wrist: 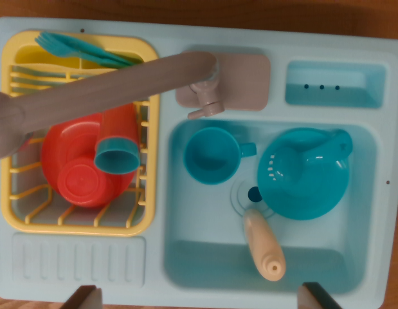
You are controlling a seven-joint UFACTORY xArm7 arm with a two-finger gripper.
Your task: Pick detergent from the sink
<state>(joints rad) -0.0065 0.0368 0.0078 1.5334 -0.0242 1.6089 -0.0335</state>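
Nothing picked yet; detergent bottle lies on its side in the sink basin, just short of the teal pot, beside the cup; gripper fingers spread wide, empty, well above; descent and grasp remain.

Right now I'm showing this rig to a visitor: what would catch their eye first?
Likely the red plates stacked in the yellow rack at the wrist view's left, with a teal cup on them. Next, the teal pitcher and mug in the sink, and the cream detergent bottle lying below them.
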